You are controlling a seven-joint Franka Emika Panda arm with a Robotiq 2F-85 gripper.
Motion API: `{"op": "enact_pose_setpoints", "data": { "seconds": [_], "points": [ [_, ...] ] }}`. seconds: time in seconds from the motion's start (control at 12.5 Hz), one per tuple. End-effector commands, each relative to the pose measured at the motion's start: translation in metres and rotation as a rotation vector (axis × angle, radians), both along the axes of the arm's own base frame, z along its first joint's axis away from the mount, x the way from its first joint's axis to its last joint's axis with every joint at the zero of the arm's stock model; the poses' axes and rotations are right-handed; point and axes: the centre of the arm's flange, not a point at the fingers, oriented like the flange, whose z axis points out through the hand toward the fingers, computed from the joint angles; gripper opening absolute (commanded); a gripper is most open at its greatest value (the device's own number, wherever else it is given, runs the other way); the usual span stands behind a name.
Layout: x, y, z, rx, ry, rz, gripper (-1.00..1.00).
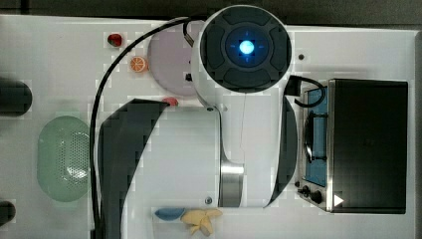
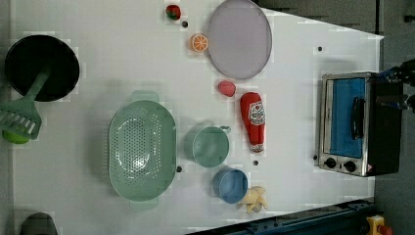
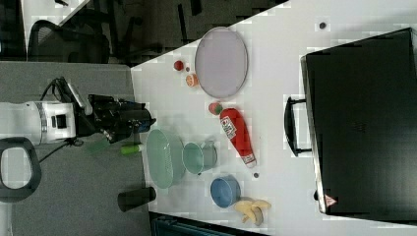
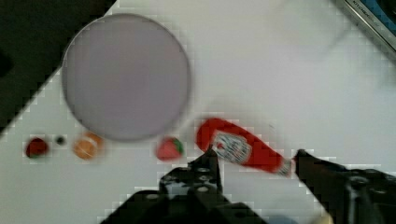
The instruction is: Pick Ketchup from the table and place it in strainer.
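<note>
The tool [image 4: 254,161] hangs wide, holding nothing, above the Ketchup [image 2: 253,121], which lies flat on the table [image 2: 98,73], at three o'clock from the strainer [image 2: 142,149] in the left view.

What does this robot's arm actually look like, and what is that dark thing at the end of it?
The arm is made of smooth, rounded white shells with dark grey panels and a silver metal ring at one joint. One round end cap is dark grey with a glowing blue light in its middle. A black cable loops along it. The gripper is black and blocky, with two dark fingers.
</note>
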Motion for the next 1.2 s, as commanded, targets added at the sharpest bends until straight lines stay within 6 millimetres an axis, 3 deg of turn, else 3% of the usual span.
{"op": "enact_pose_setpoints", "data": {
  "seconds": [0.08,0.24,0.4,0.8,1.2],
  "points": [
    [-0.083,-0.014,0.052,-0.007,0.026,-0.010,0.59],
    [-0.080,-0.010,0.039,-0.006,0.051,0.020,0.99],
    [-0.074,-0.001,0.011,-0.002,0.107,0.084,1.00],
    [-0.048,0.019,-0.083,0.024,0.182,0.311,1.00],
    [-0.029,0.029,-0.173,0.060,0.119,0.767,1.00]
  ]
}}
